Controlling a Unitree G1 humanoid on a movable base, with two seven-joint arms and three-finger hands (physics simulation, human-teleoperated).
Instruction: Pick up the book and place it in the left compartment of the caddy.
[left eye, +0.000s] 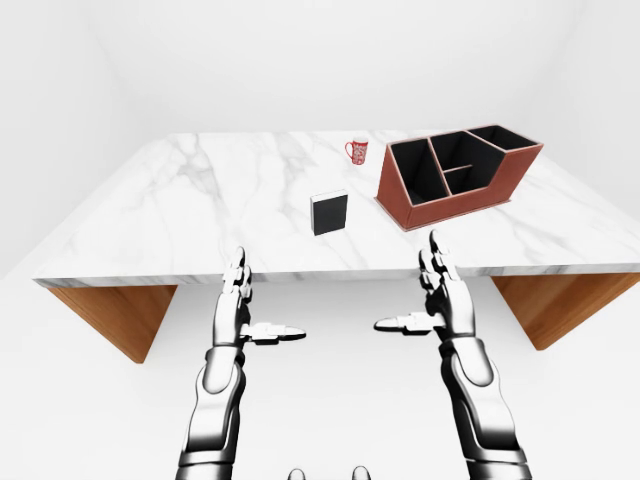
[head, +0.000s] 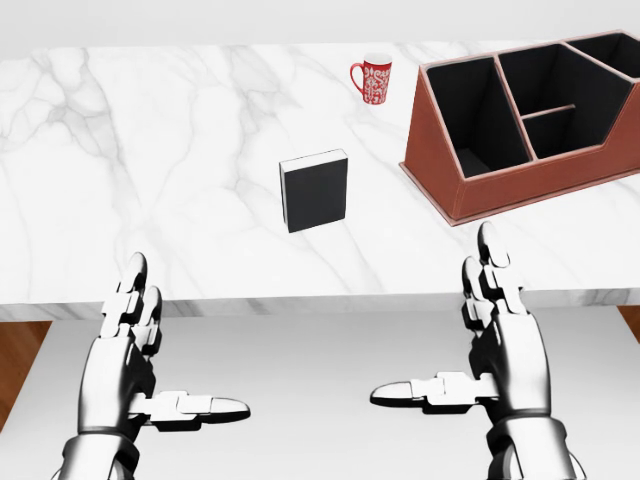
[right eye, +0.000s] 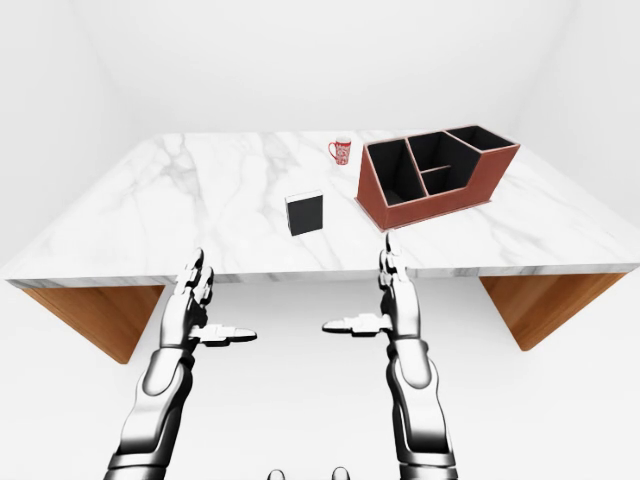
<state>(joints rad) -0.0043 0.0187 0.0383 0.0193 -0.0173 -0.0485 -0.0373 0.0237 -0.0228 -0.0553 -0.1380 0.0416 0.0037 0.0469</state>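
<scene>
A black book (head: 315, 192) stands near the middle of the white marble table (head: 150, 150), its dark cover toward me. To its right, at the head view's upper right, sits the brown caddy (head: 540, 185) with black compartments; its left compartment (head: 478, 112) holds nothing. Both silver hands hang below the table's near edge, palms inward, fingers straight, thumbs pointing at each other. My left hand (head: 185, 340) is open, down and left of the book. My right hand (head: 435, 315) is open too, its fingertips (head: 490, 245) reaching up over the table's edge, below the caddy.
A red patterned mug (head: 374, 78) stands above the book, left of the caddy's top corner. Brown wooden supports (left eye: 110, 310) show under both ends of the table. White floor lies beneath my hands.
</scene>
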